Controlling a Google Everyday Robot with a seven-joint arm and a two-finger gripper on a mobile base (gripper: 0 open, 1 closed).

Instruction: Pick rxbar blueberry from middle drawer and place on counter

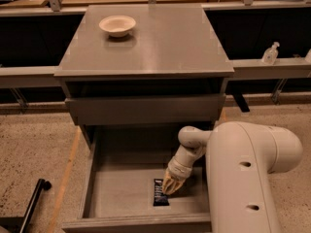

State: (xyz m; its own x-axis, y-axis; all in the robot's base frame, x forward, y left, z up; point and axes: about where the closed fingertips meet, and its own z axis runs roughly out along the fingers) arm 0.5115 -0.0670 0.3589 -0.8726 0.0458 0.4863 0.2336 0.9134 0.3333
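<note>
Camera view: the snack bar (160, 199) lies flat in the open drawer (121, 193), near its front wall, long side running 12 to 6 o'clock. The pincer (170, 184) sits at the bar's top end, toward 1 o'clock. It is closed. The arm (193, 139) slopes down from 1 o'clock.

Nothing legible here: the rxbar blueberry (160, 199) carries pale print on its dark wrapper, too small to read. The gripper (170, 186) sits at its top end, inside the middle drawer (121, 194).
</note>
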